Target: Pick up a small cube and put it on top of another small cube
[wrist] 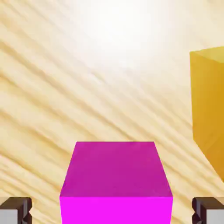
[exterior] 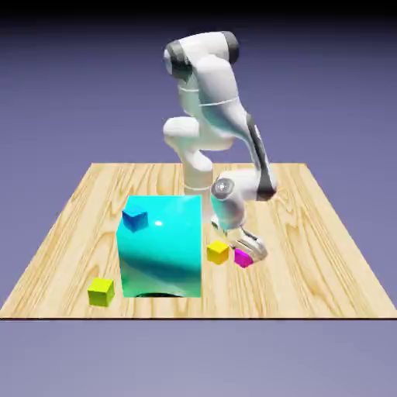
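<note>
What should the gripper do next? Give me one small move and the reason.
Probably close the gripper now: its fingertips stand open on either side of the magenta cube, with a gap at each, and the yellow cube lies outside them.

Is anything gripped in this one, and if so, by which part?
Nothing is held: the gripper is open, its finger tips either side of the magenta cube with gaps between them and it.
</note>
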